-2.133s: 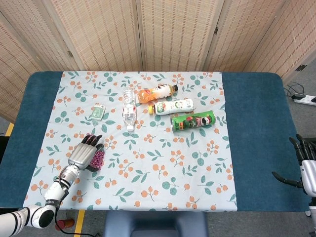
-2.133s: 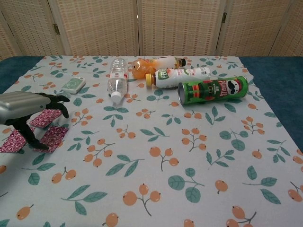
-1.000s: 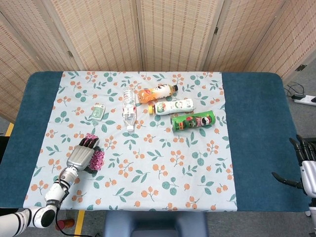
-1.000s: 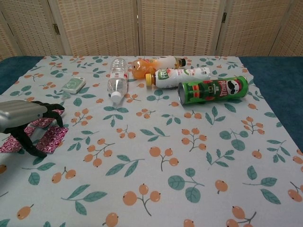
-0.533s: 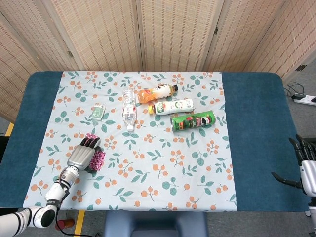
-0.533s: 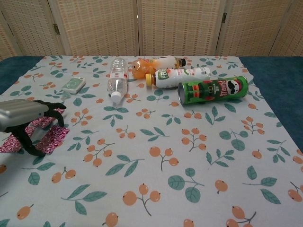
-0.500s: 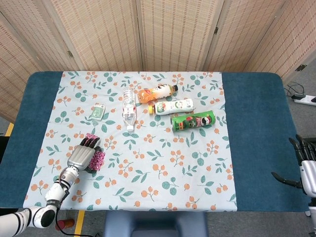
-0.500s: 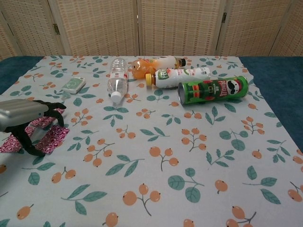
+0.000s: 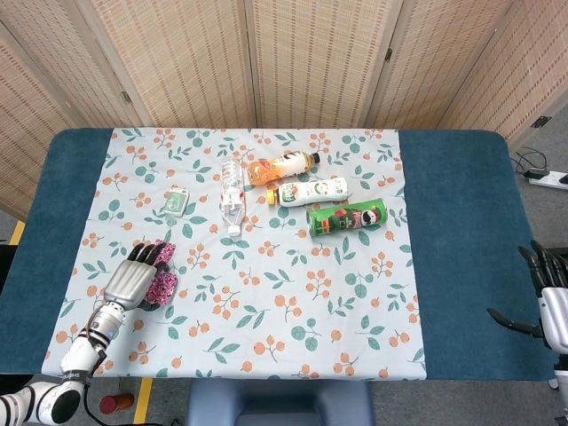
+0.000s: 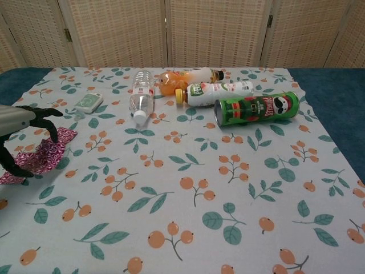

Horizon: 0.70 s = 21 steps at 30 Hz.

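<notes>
Woven reed screens back a blue tabletop [image 9: 461, 231] spread with a leaf-and-orange print cloth [image 9: 284, 293]. At the near left, the left hand [image 9: 131, 280] holds a pink patterned packet [image 10: 44, 153], fingers spread and curled downward; the packet is grasped between thumb and fingers, its long axis running near to far. Farther along lie a small green pack [image 9: 177, 201], a clear water bottle [image 9: 232, 197], an orange juice bottle [image 9: 280, 166], a white drink bottle [image 9: 312, 191] and a green Pringles can [image 9: 347, 217]. The right hand [image 9: 552, 297] waits released at the far right edge, well apart.
</notes>
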Motion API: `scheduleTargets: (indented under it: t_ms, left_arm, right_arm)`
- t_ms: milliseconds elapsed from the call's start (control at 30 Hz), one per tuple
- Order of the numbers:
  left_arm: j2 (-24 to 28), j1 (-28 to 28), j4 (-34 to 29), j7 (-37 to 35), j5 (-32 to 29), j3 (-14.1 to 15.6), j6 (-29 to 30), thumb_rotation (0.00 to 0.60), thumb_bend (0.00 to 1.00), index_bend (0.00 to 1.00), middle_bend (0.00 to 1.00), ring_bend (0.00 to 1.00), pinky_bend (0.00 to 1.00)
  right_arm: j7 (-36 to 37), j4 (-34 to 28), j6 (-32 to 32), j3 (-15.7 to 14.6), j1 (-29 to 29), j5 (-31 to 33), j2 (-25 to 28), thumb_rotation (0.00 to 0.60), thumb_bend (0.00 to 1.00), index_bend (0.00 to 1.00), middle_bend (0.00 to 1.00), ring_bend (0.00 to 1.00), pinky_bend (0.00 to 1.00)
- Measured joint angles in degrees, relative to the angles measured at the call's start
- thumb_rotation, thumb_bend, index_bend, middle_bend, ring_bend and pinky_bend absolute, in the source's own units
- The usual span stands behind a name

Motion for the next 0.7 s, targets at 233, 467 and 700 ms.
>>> scheduleTargets:
  t_ms: [233,467,700]
  left_arm:
    - [0.39,1.23,2.47,-1.27,-0.29,0.24,0.4,0.599,0.18,0.35,0.02,0.0,0.0]
    - [-1.17,1.93,7.71,-3.96,-0.17,0.29,-0.73,0.6,0.18,0.33,0.02,0.0,0.0]
    - [-2.44,2.72,11.31,-5.84,-0.48,0.25,-2.13,0.6,0.18,0.32,0.02,0.0,0.0]
  right_arm:
    - [-0.31,-0.22,-0.13,0.09,0.31,-0.18,-0.04,0.471,0.16,0.0,0.0,0.0,0.0]
    - [-0.6,-0.61,0.15,0.01,0.29,-0.41,-0.03,0.47,0.16,0.0,0.0,0.0,0.0]
    - [-0.41,-0.74,0.64,-0.1,-0.04,-0.43,0.09,0.469,0.16,0.0,0.0,0.0,0.0]
